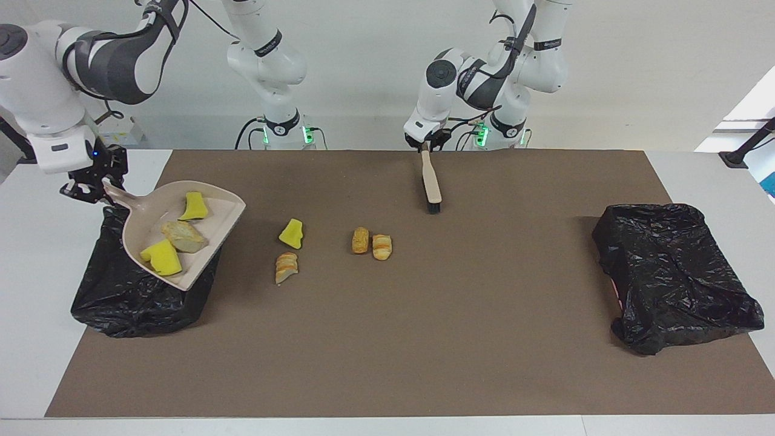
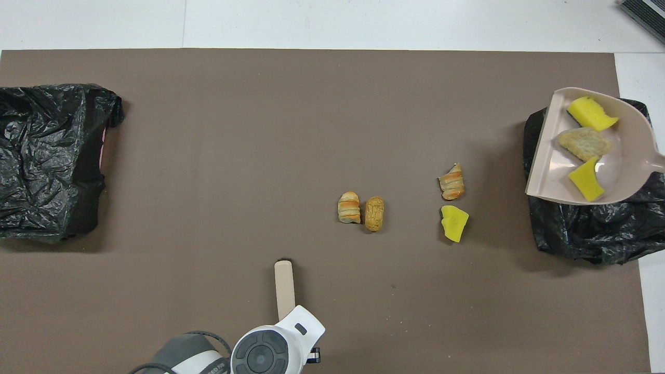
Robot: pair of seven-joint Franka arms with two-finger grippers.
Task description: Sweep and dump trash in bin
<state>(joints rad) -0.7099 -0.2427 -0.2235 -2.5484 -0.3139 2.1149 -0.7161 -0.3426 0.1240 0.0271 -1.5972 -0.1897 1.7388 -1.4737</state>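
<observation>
- The right gripper (image 1: pixel 91 184) is holding the dustpan (image 1: pixel 209 227) by its handle over the bin (image 1: pixel 121 300), mouth pointing toward the counter's middle.
- Three trash pieces (image 1: pixel 175 236) are sitting inside it.
- Four loose pieces (image 1: pixel 363 241) are lying on the counter (image 1: pixel 424 333).
- The left gripper (image 1: pixel 425 145) is at the top of the brush (image 1: pixel 432 181) handle, bristles down.

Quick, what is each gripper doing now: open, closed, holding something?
Left gripper: at the brush handle's top; open or shut cannot be told.
Right gripper: shut on the dustpan handle, over the bin.
</observation>
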